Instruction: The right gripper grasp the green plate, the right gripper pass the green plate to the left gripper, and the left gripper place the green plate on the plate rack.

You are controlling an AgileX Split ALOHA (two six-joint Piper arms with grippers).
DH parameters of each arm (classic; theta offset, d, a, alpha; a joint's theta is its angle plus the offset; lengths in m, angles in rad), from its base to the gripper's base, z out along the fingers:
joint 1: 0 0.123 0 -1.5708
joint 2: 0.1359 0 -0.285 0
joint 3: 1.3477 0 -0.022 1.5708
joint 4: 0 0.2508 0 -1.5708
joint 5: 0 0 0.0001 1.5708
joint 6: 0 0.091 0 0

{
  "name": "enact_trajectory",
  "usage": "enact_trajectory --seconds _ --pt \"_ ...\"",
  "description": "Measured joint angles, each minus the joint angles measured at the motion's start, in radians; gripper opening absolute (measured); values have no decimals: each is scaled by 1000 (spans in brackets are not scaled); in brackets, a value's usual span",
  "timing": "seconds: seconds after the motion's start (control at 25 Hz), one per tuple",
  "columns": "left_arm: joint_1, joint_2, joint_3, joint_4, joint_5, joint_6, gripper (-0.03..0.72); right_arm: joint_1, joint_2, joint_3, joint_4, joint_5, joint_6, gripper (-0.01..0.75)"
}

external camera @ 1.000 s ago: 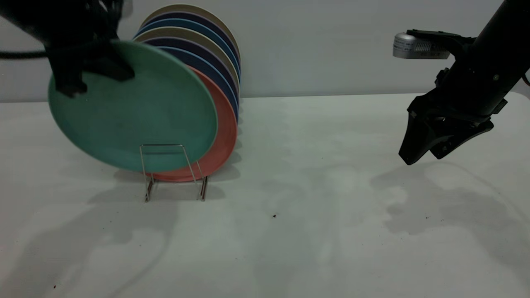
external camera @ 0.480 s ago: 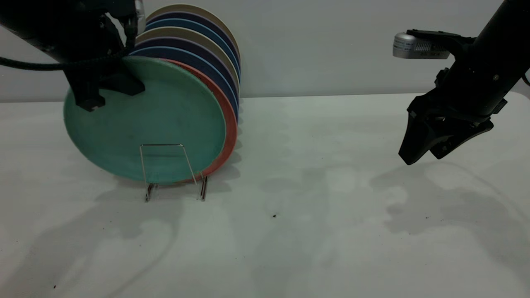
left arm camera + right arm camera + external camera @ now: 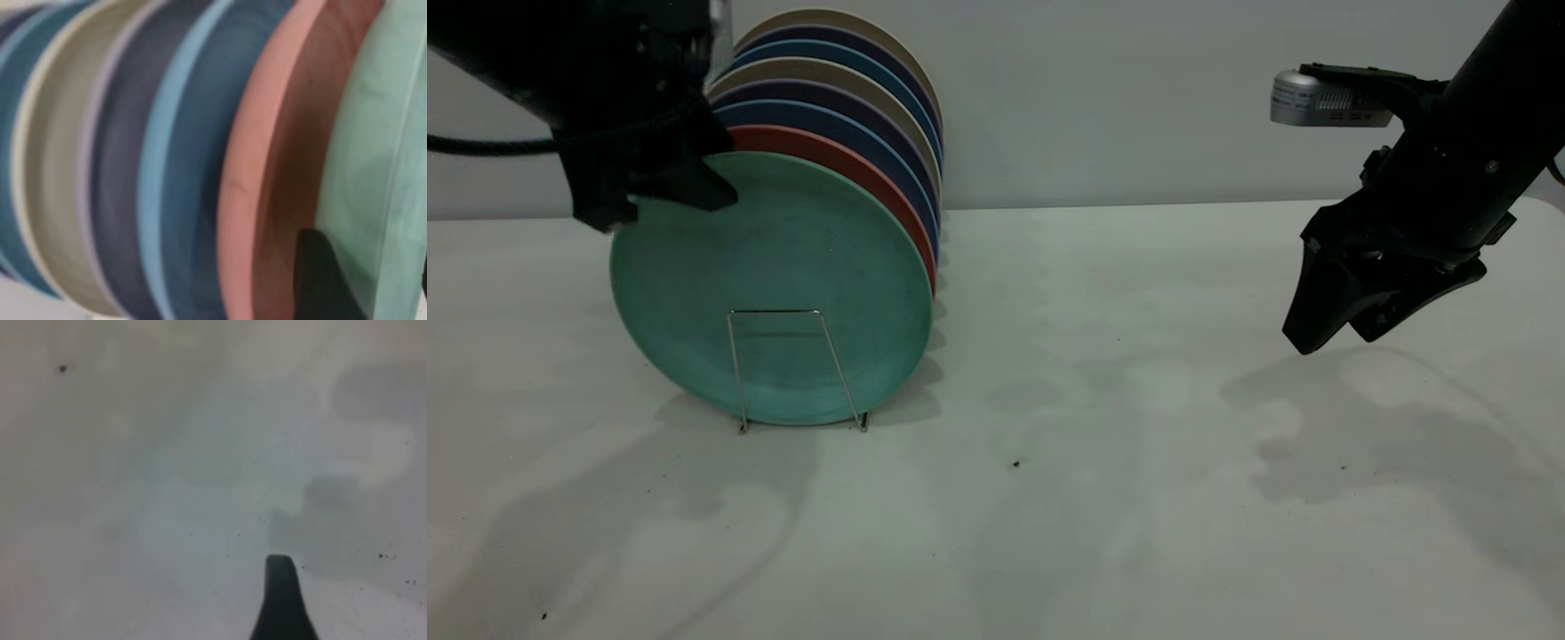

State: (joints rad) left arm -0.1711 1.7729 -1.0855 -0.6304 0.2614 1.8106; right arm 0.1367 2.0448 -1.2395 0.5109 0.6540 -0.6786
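Two arms are showing over the pale table (image 3: 1103, 498), and only the left one is dealing with the plate. The left gripper (image 3: 660, 197) is sitting at the upper left edge of the green plate (image 3: 783, 284), its two fingers straddling the rim — one dark fingertip (image 3: 323, 277) is lying between the green plate and the salmon-pink plate (image 3: 845, 164) behind it in the left wrist view. The fingers are around that rim, though whether they are pressing on it, and how tightly, is hard to judge.

The green plate is standing on edge at the front of the row, facing the camera, its lower edge resting down at the base of the plate rack (image 3: 796, 369). The rack's front wire loop is crossing the plate's lower face. Behind it, the salmon-pink plate is standing just beside, then the dark blue plates (image 3: 889, 169) and beige plates (image 3: 854, 84) are lining up toward the wall, each showing only as an arc of rim.

The right gripper (image 3: 1329, 333) is hanging well apart at the right side, above the table and touching nothing, with its pointed jaws standing open and aimed down. A silver-grey cylinder (image 3: 1325, 100) is sitting on its arm above.
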Motion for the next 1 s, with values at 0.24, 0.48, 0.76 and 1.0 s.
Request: enact_trajectory --seconds 0.24,0.48,0.76,1.0 --pt "0 -128 0 1 150 -32 409 0 0 0 0 -4 0 573" --pt "25 -176 0 6 193 -434 410 10 -18 -10 14 36 -23 573" --pt "153 -176 -21 203 416 -1224 401 84 -185 -29 -150 105 142 573" --pt "228 -259 -29 274 481 -1467 392 86 -368 -29 -561 387 570 563"
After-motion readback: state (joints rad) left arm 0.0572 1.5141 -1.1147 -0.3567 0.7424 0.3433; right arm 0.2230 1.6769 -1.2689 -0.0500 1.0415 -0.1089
